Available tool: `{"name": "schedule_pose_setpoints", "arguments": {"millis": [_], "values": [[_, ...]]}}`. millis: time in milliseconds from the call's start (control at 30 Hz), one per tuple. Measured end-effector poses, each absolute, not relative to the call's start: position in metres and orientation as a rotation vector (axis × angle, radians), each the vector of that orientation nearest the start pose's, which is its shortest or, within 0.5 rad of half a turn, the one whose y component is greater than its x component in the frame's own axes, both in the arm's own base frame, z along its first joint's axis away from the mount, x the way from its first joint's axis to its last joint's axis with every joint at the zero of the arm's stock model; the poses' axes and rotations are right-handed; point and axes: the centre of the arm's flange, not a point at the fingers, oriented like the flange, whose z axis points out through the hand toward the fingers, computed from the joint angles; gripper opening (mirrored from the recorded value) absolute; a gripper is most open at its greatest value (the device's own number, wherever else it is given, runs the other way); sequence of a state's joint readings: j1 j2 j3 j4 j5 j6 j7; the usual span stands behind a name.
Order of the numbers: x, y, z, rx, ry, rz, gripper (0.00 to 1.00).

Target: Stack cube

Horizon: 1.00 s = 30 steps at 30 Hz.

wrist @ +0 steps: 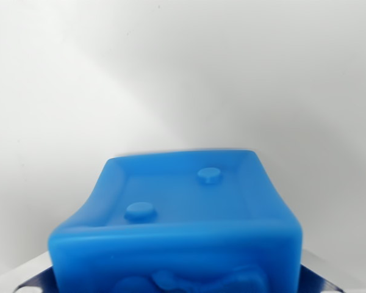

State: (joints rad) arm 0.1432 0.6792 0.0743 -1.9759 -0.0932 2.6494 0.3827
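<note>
Item: blue cube (180,213), one seen, filling the lower middle of the wrist view.
Colour: bright, even blue, slightly glossy, with a paler sheen along the edges.
Shape: blocky, with rounded corners and softened edges; the near edge is blurred from closeness to the camera.
Upper face: a shallow recessed panel framed by a raised border.
Marks on upper face: two round raised studs (208,175), one toward the far right of the panel, one toward the near left.
Near face: carries raised relief shapes along the bottom of the view, cut off by the frame edge; what they depict cannot be told.
Position: the cube sits close under the camera, between two pale metal pieces.
Gripper (180,278): only the grey metallic fingers (27,278) show, one just beside the cube's lower left corner, the other just beside its lower right corner; they flank the cube closely, but whether they press on it cannot be told.
Surface: plain white tabletop (183,73) spreads beyond the cube's far edge, with soft grey shading running diagonally across it.
</note>
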Motion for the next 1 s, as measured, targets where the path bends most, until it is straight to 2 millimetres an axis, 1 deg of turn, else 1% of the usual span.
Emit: {"name": "schedule_pose_setpoints", "arguments": {"millis": [200, 600, 1000], "values": [[0.588, 0.133, 0.126, -3.137, 0.155, 0.003, 0.0], [0.589, 0.133, 0.144, -3.139, 0.156, 0.002, 0.0], [0.589, 0.133, 0.171, -3.14, 0.155, -0.001, 0.0]]}}
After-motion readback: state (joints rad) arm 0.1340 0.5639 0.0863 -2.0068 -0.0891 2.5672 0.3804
